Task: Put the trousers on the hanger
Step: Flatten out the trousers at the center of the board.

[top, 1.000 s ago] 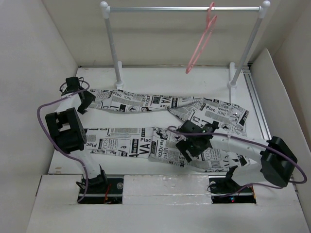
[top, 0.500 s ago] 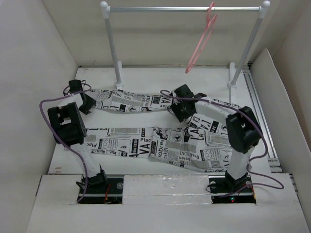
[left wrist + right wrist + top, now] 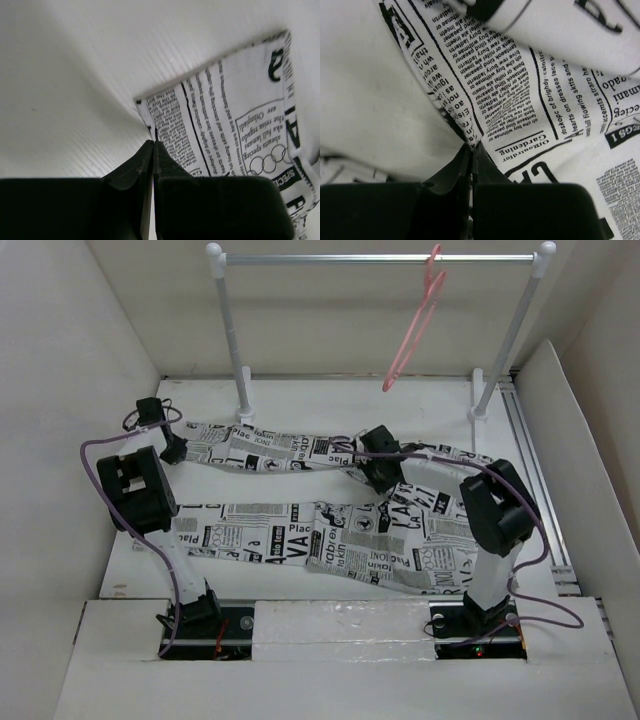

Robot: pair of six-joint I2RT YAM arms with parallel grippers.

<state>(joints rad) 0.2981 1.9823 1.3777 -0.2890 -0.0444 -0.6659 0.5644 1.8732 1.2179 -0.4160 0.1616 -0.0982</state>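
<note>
The trousers [image 3: 270,535], white with black newspaper print, lie flat on the table with both legs pointing left. My left gripper [image 3: 177,448] sits at the cuff end of the far leg. In the left wrist view the left gripper [image 3: 153,144] is shut on the cuff's corner [image 3: 150,125]. My right gripper [image 3: 378,472] is down on the far leg near the crotch. In the right wrist view the right gripper [image 3: 471,146] is shut on a pinched-up fold of the cloth [image 3: 520,75]. The pink hanger [image 3: 415,320] hangs by its hook from the rail, apart from both grippers.
A white-and-silver rail [image 3: 380,257] on two posts [image 3: 232,340] spans the back of the table. White walls close in left and right, and a metal track [image 3: 530,460] runs along the table's right edge. The near trouser leg lies between the arm bases and the grippers.
The right arm swung from the near leg up to the far leg near the crotch. Both grippers went from open to shut on the cloth. The left gripper stayed at the cuff.
</note>
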